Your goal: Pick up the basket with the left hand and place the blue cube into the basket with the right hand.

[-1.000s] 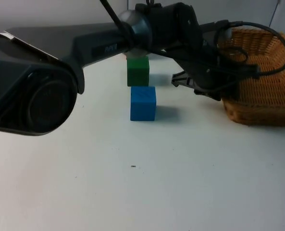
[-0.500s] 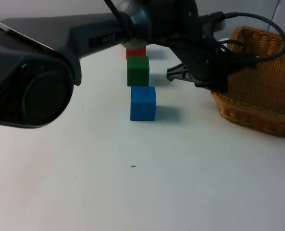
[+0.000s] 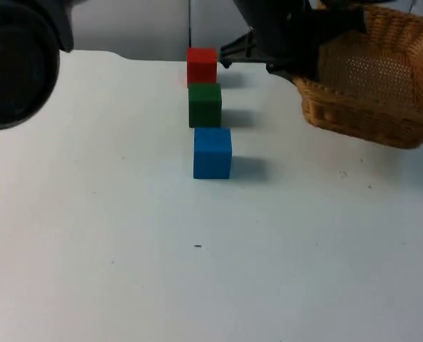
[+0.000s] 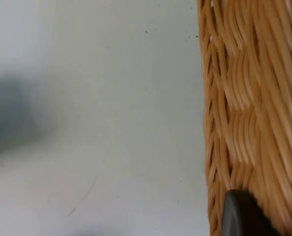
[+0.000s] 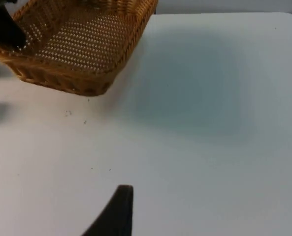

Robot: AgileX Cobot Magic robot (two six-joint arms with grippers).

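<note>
The blue cube [image 3: 212,152] stands on the white table near the middle, nearest of a row of three cubes. The wicker basket [image 3: 371,78] hangs tilted above the table at the far right, its shadow below it. My left gripper [image 3: 297,53] is shut on the basket's left rim; in the left wrist view the woven wall [image 4: 254,113] runs beside its black fingertip [image 4: 239,216]. In the right wrist view the basket [image 5: 77,49] hangs off the table, well beyond my right gripper's fingertip [image 5: 117,211]. The right arm waits over bare table.
A green cube [image 3: 205,105] sits just behind the blue one and a red cube [image 3: 201,65] behind that, all in one line. The left arm's dark body [image 3: 15,64] looms at the far left. The table's far edge [image 3: 125,55] meets the grey wall.
The left arm has risen and pulled back, lifting the basket off the table and tilting it. The red cube, earlier hidden by the arm, has come into sight. The cubes stayed put.
</note>
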